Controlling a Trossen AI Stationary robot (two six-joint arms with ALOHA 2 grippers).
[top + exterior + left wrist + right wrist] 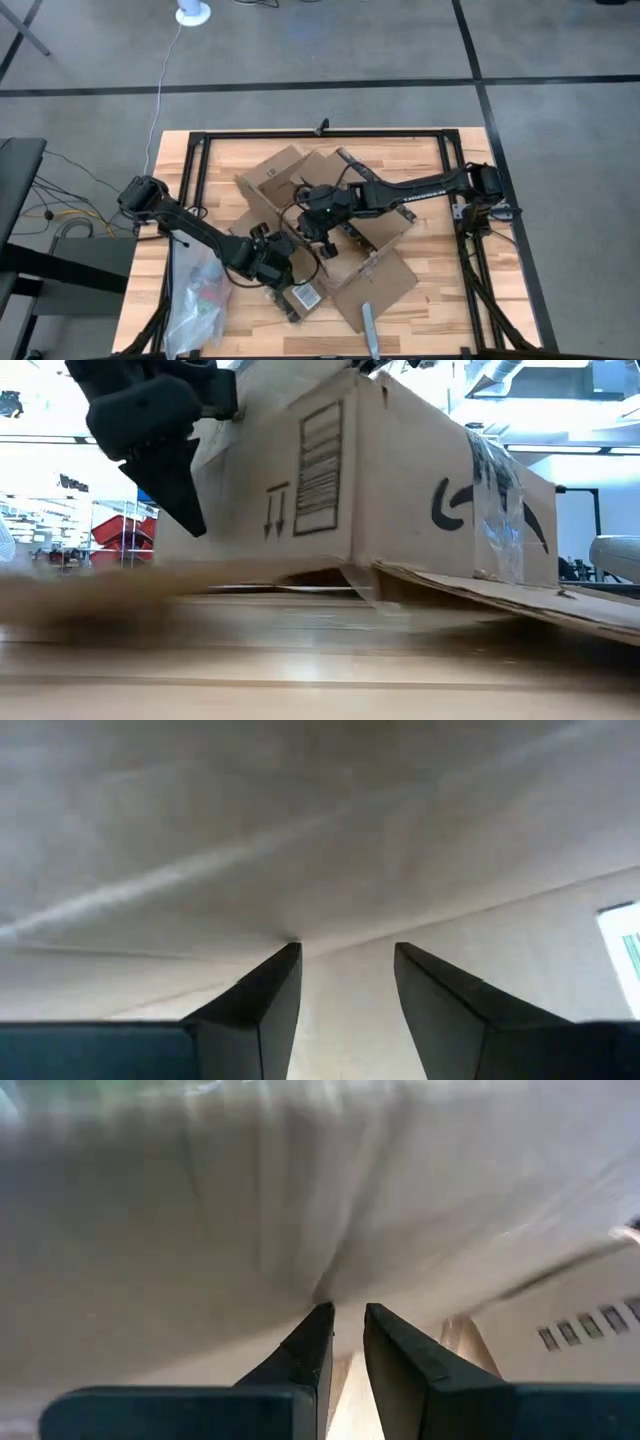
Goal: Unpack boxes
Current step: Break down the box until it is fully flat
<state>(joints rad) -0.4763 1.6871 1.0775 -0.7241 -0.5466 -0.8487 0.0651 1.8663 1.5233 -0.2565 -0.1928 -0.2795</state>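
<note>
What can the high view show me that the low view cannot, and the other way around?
Only the high view shows both arms meeting over the cardboard box, its flaps spread wide, the clear plastic bag and the white barcode label. Only the low view shows the box's side prints: two arrows and a clear tape strip. Both show the box on the wooden table.

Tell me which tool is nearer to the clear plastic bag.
Left. The left tool is at the box's side, just beside the clear plastic bag. The right tool is farther, over the open box.
</note>
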